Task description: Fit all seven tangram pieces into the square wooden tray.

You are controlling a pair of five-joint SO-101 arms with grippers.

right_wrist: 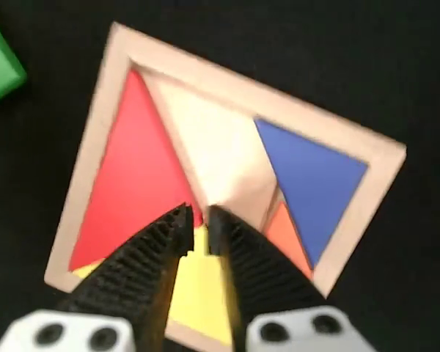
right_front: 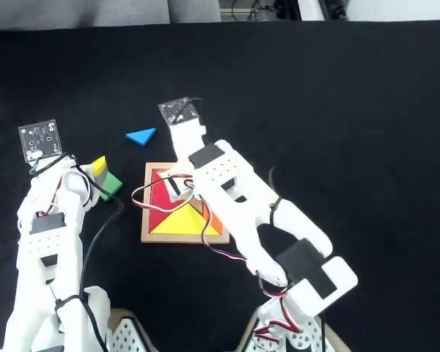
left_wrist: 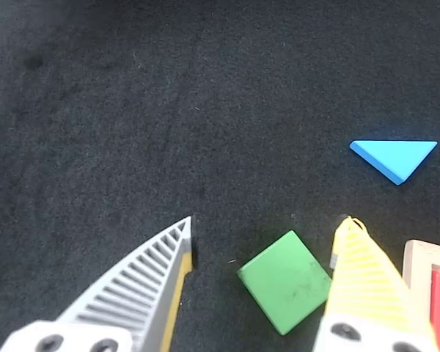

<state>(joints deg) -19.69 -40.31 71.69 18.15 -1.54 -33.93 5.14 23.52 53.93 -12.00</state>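
From above, the tray is sitting partly filled, with the light blue triangle lying beyond it. The left claw is gaping wide and empty over the green square, so the next move is probably lowering and gripping. The right claw is hovering nearly closed and empty above the tray's gap.

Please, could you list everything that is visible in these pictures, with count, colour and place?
Wooden tray: one, pale, mid-table.
Red triangle: one, large, in tray.
Yellow triangle: one, large, in tray.
Dark blue triangle: one, in tray.
Orange parallelogram: one, in tray.
Light blue triangle: one, small, on table.
Green square: one, on table beside tray.
Table: one, black.
Left arm: one, white, open jaws flanking green square.
Right arm: one, white, above tray, jaws almost shut.
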